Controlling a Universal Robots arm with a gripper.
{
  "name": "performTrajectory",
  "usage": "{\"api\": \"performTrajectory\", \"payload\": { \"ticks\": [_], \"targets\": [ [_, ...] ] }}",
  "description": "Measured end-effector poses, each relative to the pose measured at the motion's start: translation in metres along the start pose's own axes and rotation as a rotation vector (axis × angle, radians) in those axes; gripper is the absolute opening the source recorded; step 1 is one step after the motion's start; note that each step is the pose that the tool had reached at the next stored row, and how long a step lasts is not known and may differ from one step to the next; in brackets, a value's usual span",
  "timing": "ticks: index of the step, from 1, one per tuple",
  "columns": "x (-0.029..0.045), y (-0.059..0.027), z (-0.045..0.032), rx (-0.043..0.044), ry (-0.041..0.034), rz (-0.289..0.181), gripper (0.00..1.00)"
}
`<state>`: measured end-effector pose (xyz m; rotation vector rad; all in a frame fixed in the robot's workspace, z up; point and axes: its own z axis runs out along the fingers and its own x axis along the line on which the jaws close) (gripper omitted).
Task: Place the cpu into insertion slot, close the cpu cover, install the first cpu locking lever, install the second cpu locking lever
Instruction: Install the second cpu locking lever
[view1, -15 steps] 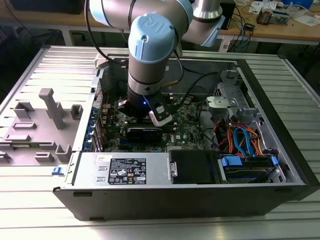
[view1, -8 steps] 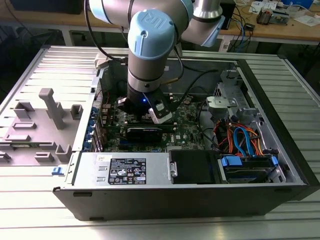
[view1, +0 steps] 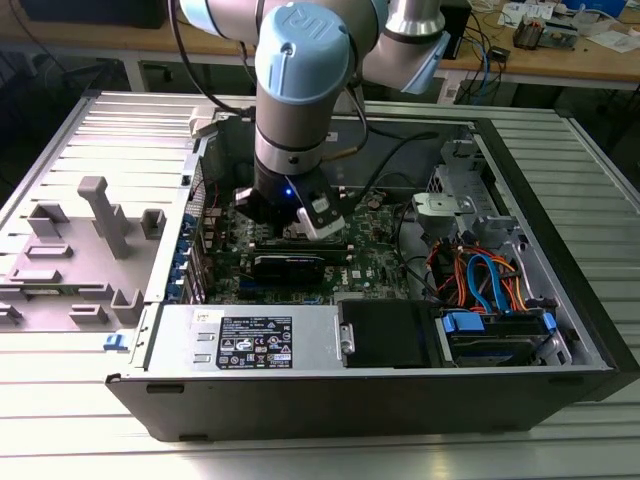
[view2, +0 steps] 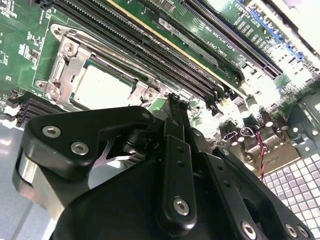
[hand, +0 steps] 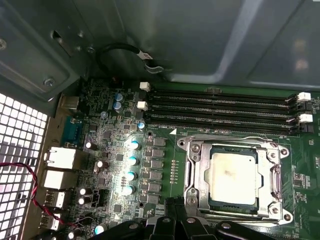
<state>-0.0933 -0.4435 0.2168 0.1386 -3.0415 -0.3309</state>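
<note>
CPU (hand: 234, 177) sits in the green motherboard (hand: 165, 150) inside an open case (view1: 560, 300).

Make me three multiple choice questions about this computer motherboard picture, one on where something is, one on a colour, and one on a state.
1. Where does the cpu lie?
A. In the insertion slot
B. On the memory slots
C. On the grey table outside the case

2. What colour is the circuit board?
A. Red
B. Green
C. White

3. How does the cpu cover stand?
A. Taken off and set on the table
B. Standing straight up, open
C. Down flat around the cpu

Answers:
1. A: in both wrist views the silver chip sits inside the square socket.
2. B: the board around the socket is green.
3. C: the metal frame lies flat, the chip's top showing through its window.

The pincer hangs beside the socket.
</note>
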Motion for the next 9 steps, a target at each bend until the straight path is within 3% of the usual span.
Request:
{"api": "performTrajectory", "payload": {
  "ticks": [9],
  "targets": [
    [-0.0005, 0.0011, -0.0007, 0.0004, -0.0011, 0.005, 0.11]
  ]
}}
